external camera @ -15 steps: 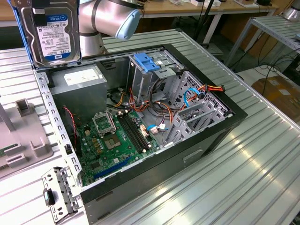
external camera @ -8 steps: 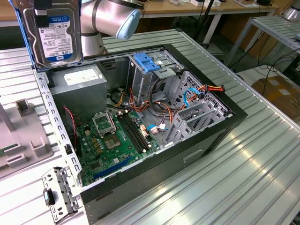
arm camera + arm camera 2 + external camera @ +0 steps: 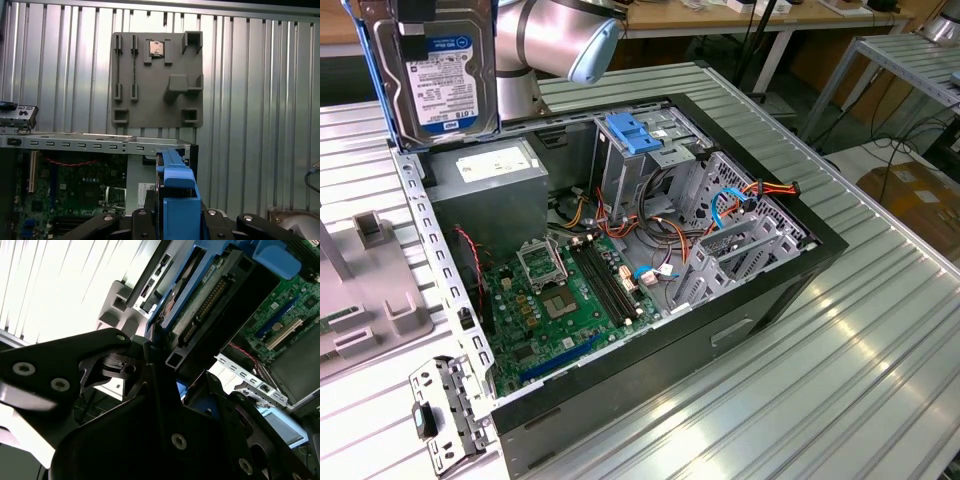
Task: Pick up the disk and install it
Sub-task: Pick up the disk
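Note:
The disk [image 3: 435, 75] hangs upright in the air at the exterior view's upper left, above the case's back corner and the power-supply box. Its white label with a blue band faces the camera, and a blue rail runs down its side. In the first wrist view my gripper [image 3: 177, 220] is shut on the disk, whose blue rail [image 3: 177, 192] stands edge-on between the black fingers [image 3: 142, 222]. The second wrist view shows the disk's connector end [image 3: 202, 305] held just past the fingers [image 3: 150, 370].
The open computer case [image 3: 760, 290] lies on its side on a slatted metal table, with the motherboard [image 3: 570, 300], the grey power-supply box [image 3: 485, 185] and a tall metal cage with a blue latch [image 3: 635, 132] inside. A grey fixture plate [image 3: 157, 80] lies beside the case, and a loose bracket [image 3: 445, 415] is near its front corner.

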Robot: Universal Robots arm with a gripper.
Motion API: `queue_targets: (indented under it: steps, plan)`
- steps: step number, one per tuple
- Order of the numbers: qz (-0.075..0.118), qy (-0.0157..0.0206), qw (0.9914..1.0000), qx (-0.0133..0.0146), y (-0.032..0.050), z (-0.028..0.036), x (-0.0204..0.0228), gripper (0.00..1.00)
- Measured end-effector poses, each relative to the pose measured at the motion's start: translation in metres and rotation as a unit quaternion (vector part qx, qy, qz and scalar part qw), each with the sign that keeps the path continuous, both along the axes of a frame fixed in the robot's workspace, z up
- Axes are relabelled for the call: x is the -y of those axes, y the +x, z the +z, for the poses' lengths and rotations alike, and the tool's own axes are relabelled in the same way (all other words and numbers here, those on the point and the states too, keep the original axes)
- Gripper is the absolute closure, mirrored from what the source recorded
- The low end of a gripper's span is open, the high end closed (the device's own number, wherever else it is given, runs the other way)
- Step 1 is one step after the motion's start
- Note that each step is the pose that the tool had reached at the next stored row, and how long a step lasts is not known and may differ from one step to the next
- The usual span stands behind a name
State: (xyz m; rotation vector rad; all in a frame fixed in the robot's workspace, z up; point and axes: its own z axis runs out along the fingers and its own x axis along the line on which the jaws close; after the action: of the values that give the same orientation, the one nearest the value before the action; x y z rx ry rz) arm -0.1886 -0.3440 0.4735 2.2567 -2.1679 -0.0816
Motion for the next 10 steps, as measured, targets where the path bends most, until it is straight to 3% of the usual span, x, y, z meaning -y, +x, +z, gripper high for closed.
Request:
queue_targets:
  steps: [10]
  plan:
    - [0.0, 0.0, 1.0, 0.0, 0.003, -0.0002, 0.0065, 0.63]
